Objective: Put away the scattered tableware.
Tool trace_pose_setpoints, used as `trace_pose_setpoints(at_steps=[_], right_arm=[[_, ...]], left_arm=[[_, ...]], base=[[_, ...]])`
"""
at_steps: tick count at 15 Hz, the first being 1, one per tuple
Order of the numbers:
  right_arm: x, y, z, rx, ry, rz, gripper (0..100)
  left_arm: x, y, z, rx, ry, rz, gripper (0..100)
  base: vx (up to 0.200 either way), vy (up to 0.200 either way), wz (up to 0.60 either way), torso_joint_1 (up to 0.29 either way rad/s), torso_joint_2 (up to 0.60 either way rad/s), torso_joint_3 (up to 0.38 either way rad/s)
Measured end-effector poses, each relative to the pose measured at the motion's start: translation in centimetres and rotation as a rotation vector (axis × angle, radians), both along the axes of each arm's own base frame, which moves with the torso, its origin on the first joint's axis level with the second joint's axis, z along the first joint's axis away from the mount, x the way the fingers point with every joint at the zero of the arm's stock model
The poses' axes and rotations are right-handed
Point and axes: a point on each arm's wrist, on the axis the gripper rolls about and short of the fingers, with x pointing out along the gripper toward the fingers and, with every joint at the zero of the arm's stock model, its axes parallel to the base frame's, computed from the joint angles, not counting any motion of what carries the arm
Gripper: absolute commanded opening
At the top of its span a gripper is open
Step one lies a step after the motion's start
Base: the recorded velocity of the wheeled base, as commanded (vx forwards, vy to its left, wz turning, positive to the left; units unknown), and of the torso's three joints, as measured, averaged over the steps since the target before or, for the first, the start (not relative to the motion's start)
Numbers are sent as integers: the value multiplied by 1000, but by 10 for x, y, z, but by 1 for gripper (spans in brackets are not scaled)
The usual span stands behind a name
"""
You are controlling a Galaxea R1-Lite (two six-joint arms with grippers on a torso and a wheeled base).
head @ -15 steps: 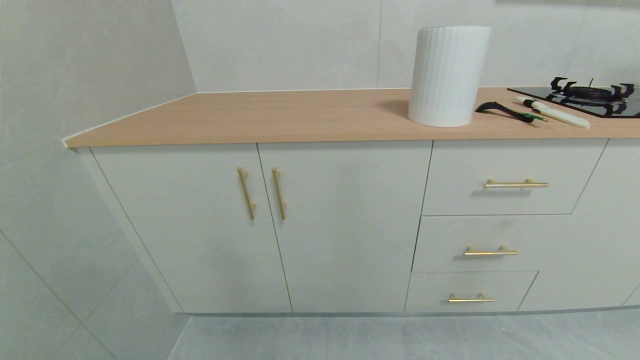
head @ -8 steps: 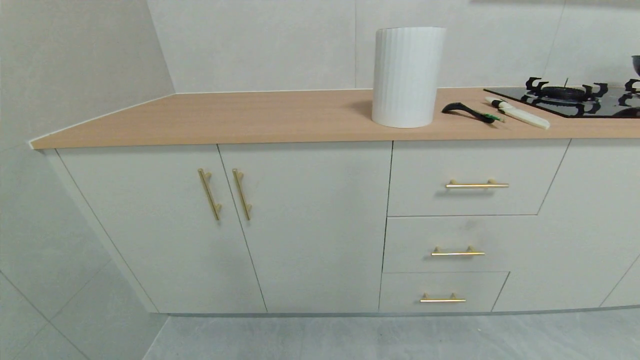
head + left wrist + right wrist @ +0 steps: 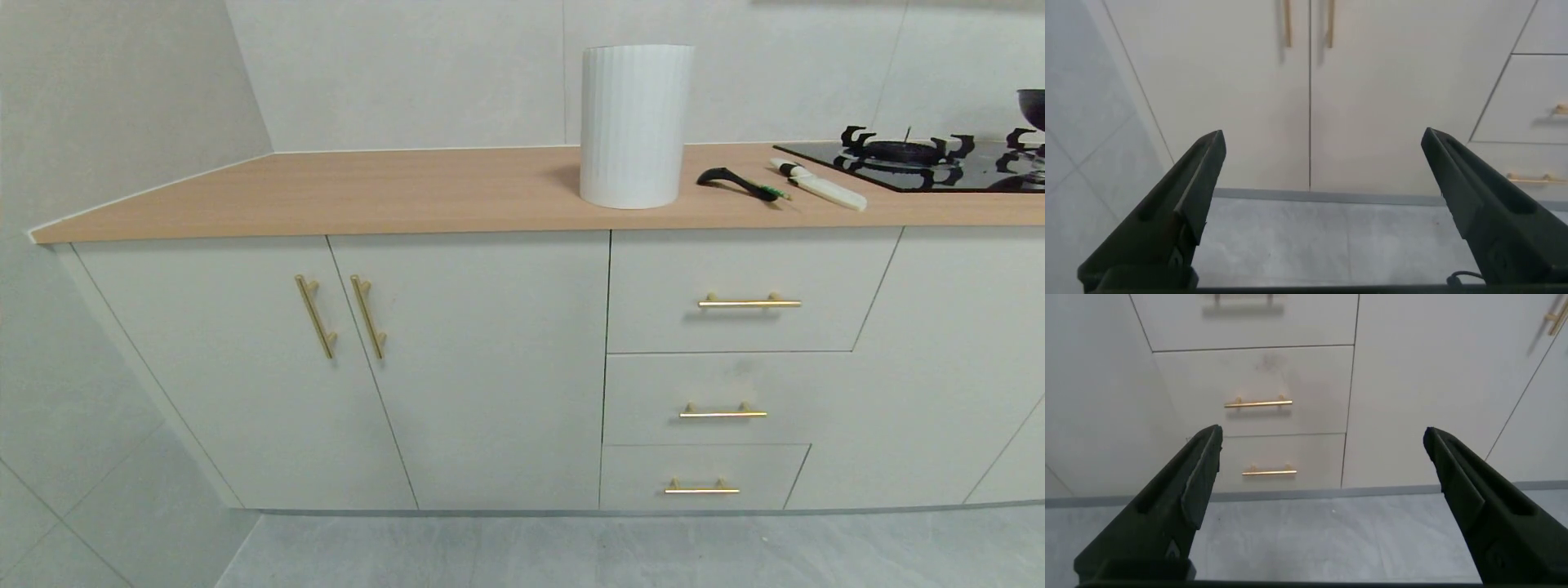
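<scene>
You have the tableware on the wood-grain counter [image 3: 367, 192]: a curved black utensil [image 3: 737, 182] with a green tip and a long cream utensil [image 3: 820, 186] lie side by side between a tall ribbed white cylinder [image 3: 633, 122] and the glossy black gas hob [image 3: 914, 159]. Your left hand [image 3: 1323, 143] hangs low over the grey tiled floor [image 3: 1315, 237], its dark wedge-shaped fingers spread wide, facing matte double doors [image 3: 1309, 82] with slim brass bar handles. Your right hand [image 3: 1323, 434] is spread just as wide with nothing between its fingers, facing the lower drawers [image 3: 1257, 384].
</scene>
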Motion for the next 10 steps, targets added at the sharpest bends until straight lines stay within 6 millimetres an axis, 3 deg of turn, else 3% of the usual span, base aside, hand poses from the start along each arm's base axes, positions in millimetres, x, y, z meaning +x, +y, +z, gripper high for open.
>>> trace_pose_setpoints(at_steps=[6, 10], right_arm=[[0, 0, 0, 1, 0, -1, 100], [0, 0, 0, -1, 0, -1, 100]], left_arm=[[0, 0, 0, 0, 2, 0, 100], [0, 0, 0, -1, 1, 0, 100]], base=[[200, 0, 0, 4, 1, 3], [0, 0, 0, 0, 0, 0]])
